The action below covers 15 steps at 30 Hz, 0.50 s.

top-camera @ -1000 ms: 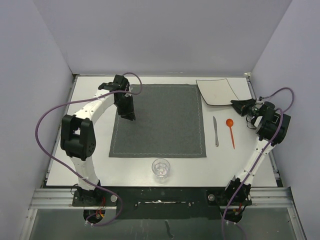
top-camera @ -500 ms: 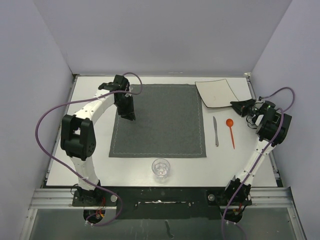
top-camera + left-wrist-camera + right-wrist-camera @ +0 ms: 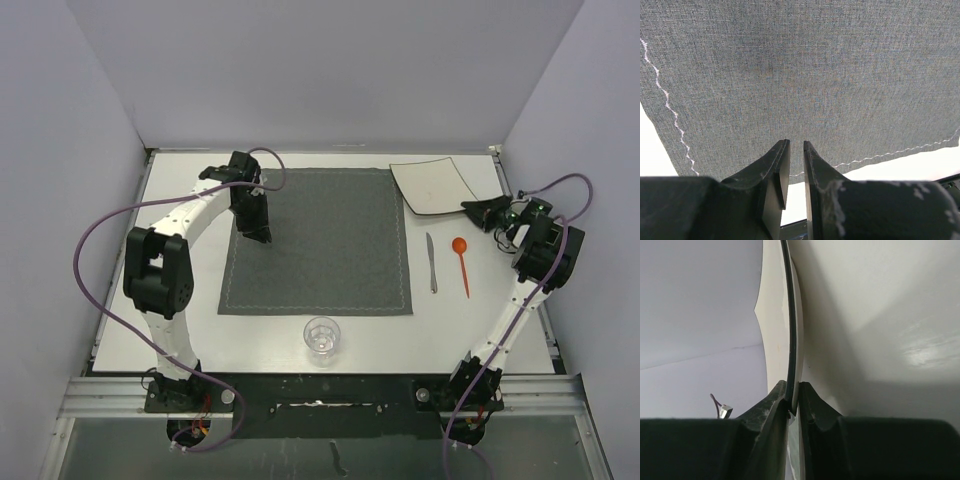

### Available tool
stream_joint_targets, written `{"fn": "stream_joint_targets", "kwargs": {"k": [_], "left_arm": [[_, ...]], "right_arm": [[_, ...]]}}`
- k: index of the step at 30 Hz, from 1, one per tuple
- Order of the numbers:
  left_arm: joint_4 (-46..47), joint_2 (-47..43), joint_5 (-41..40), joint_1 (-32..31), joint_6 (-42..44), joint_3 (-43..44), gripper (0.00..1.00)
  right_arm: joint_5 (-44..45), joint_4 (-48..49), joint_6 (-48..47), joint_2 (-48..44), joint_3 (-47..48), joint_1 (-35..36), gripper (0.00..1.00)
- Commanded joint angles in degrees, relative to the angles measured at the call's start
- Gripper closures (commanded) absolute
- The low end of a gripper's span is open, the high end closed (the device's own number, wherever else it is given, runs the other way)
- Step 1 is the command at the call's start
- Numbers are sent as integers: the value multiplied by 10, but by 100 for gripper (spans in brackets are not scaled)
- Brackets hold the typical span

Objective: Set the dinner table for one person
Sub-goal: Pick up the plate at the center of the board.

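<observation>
**Top view:** the left arm [image 3: 155, 270] arched from its base up the left side of the white counter [image 3: 250, 340], which lay beneath everything. Its wrist was bent down and its jaws pointed onto the left part of the grey placemat [image 3: 320, 245]. The right arm [image 3: 545, 250] stood along the right edge with its wrist turned leftward. Its jaws were clamped on the near right corner of the square plate [image 3: 428, 185] at the counter's far right. A knife [image 3: 431, 262] and an orange spoon [image 3: 463, 268] lay between placemat and right arm, and a glass [image 3: 321, 337] stood before the placemat. **Left wrist view:** the left jaws were closed to a thin slit with nothing in it, over the placemat [image 3: 815, 65] near its stitched corner. **Right wrist view:** the right jaws gripped the plate [image 3: 771, 330], seen edge-on.
</observation>
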Motion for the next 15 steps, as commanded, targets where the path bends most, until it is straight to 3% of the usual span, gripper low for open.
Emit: {"fn": "stream_joint_targets", "kwargs": {"k": [1, 15], "left_arm": [[7, 11, 10, -4, 7, 10, 84], [2, 16, 11, -7, 9, 12, 84]], "right_arm": [[-22, 43, 31, -90, 52, -11, 100], [-24, 31, 18, -115, 62, 2, 100]]}}
